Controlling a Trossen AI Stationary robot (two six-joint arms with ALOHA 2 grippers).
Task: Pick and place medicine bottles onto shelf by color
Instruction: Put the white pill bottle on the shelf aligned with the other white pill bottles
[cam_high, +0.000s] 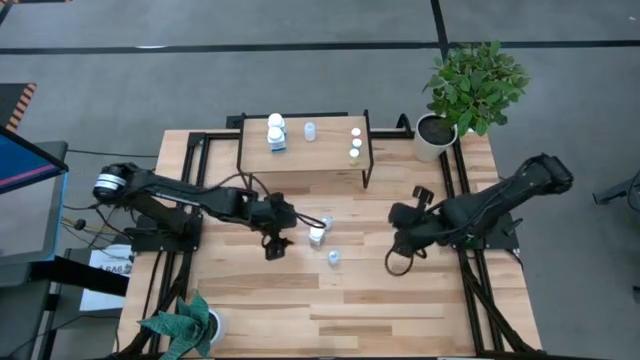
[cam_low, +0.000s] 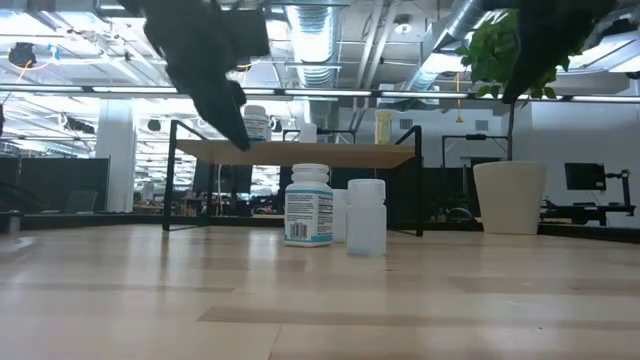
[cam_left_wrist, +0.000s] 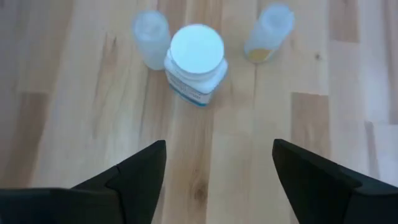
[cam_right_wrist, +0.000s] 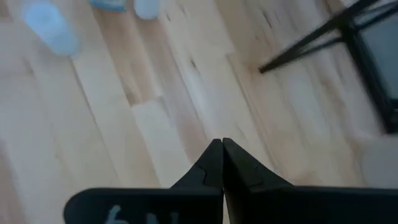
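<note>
A white medicine bottle (cam_high: 317, 236) with a printed label stands upright on the table, with two pale-blue bottles (cam_high: 327, 221) (cam_high: 334, 257) beside it. My left gripper (cam_high: 285, 230) is open just left of them and above the table; in the left wrist view (cam_left_wrist: 217, 168) the white bottle (cam_left_wrist: 194, 62) lies ahead of its fingers, apart from them. The shelf (cam_high: 305, 160) stands at the far side and carries two white bottles (cam_high: 275, 130), a pale-blue one (cam_high: 310, 131) and three tiny ones (cam_high: 355, 143). My right gripper (cam_high: 398, 228) is shut and empty, right of the bottles.
A potted plant (cam_high: 470, 85) in a white pot stands at the far right corner, and another plant (cam_high: 185, 325) at the near left. The shelf's black legs (cam_right_wrist: 311, 37) are near my right gripper. Bare wood lies toward the near edge.
</note>
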